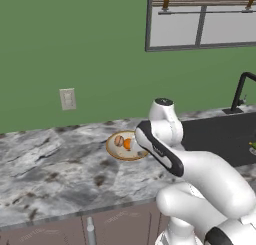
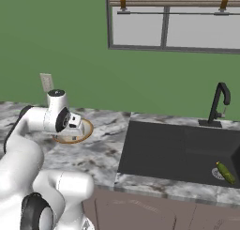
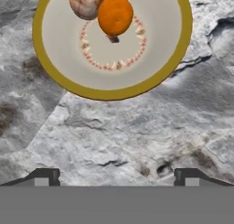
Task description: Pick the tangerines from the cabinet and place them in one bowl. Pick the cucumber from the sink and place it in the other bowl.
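Note:
A beige bowl (image 3: 45, 58) with an orange-brown rim sits on the marble counter. Both tangerines lie in it, a bright orange one (image 3: 115, 15) touching a duller tan one (image 3: 86, 1). The left base view shows the bowl (image 1: 112, 150) and its fruits (image 1: 128, 144) just left of my arm. My gripper (image 3: 117, 176) is open and holds nothing; it hangs over bare counter just beside the bowl. The green cucumber (image 2: 225, 172) lies in the black sink (image 2: 164, 149) near the drain. The cabinet and the other bowl are out of view.
A black faucet (image 2: 219, 102) stands behind the sink. A wall outlet (image 1: 67, 99) is on the green wall, and a window (image 2: 173, 22) is above the sink. Drawer fronts with a metal handle (image 1: 90, 229) run under the counter edge.

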Controlling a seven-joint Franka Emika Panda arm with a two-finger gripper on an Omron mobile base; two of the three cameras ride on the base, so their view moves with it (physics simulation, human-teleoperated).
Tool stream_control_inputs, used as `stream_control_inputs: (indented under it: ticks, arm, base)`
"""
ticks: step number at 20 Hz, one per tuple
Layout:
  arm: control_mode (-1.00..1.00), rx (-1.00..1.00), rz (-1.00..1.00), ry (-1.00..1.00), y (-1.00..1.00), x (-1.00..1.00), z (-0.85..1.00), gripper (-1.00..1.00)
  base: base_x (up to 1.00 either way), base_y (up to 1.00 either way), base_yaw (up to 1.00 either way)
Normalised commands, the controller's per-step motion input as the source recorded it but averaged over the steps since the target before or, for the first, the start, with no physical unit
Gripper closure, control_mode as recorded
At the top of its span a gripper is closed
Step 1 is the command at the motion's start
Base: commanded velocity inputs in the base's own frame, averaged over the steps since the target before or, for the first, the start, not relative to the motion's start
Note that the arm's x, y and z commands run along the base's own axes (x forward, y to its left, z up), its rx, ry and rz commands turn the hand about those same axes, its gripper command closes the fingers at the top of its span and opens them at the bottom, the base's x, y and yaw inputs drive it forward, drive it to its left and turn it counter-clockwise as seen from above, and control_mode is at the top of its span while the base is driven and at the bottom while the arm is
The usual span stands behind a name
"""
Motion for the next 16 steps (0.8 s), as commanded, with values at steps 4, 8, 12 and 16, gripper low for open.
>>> stream_control_inputs:
  ticks: [4, 8, 12, 16]
  arm:
    - [-1.00, -0.04, 0.11, 0.12, -0.22, 0.00, 0.26, -1.00]
    - [-1.00, -0.01, 0.04, 0.10, -0.08, 0.00, 0.17, -1.00]
    - [-1.00, 0.00, 0.00, 0.02, 0.00, 0.00, 0.00, -1.00]
    - [-1.00, 0.00, 0.00, 0.00, 0.00, 0.00, 0.00, -1.00]
  base:
    - [0.00, 0.00, 0.00]
    - [0.00, 0.00, 0.00]
    - [0.00, 0.00, 0.00]
    - [0.00, 0.00, 0.00]
